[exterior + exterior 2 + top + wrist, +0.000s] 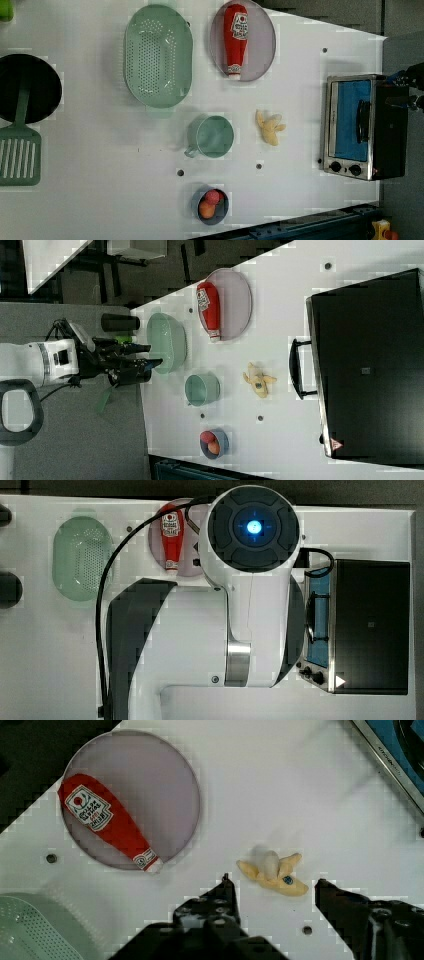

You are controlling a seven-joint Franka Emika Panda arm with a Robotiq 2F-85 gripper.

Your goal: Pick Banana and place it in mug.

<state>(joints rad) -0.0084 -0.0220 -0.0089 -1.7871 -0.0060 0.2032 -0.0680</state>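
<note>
I see a white table point(100, 200) with a toaster oven point(362, 125) at the left view's right. Colander point(158, 55) and ketchup bottle point(235, 42) on a plate point(262, 45) sit along the top. Green mug point(212, 136) stands upright, mouth up. Banana point(270, 127) lies flat just right of it, apart, peel splayed, long axis unclear. My claw point(272, 892) hangs spread, holding nothing, banana between its tips in the wrist view.

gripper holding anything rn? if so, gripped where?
Nothing held. The gripper is open and empty above the table; the banana lies on the table, untouched, and the mug is empty.
</note>
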